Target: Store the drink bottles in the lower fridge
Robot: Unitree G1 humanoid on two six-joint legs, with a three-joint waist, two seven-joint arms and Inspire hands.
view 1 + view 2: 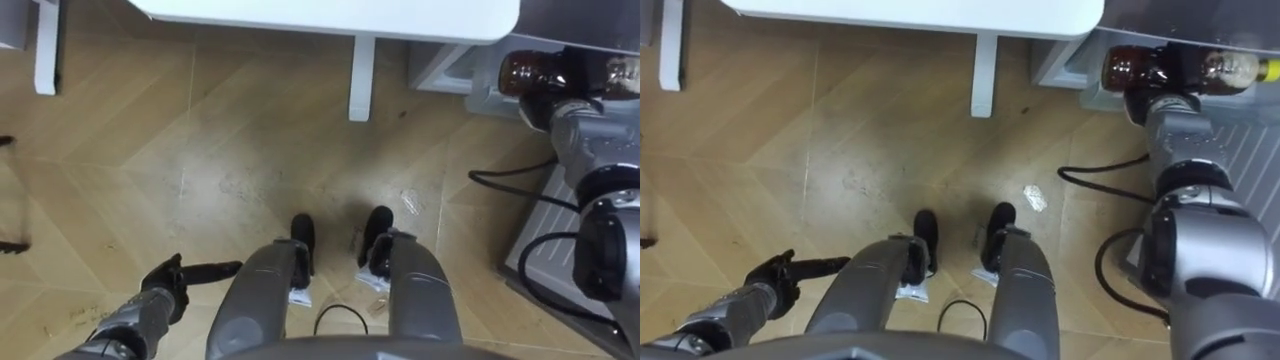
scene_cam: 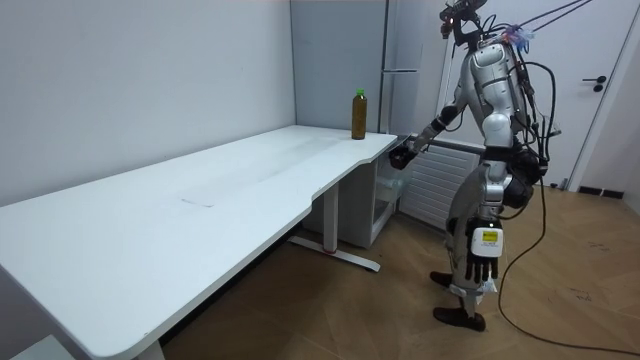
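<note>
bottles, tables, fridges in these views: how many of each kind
long white table: 1
tall grey fridge: 1
bottles: 2, an olive-brown bottle with a green cap on the table, a dark brown plastic bottle in the right hand
total: 4

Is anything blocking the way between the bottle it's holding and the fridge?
Nothing visible. The right hand holds the bottle right at the lower fridge, which looks open. The table corner lies beside it, not between.

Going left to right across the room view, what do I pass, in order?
white table → green bottle → right hand, closed on the brown bottle → left hand, hanging open → door
</note>
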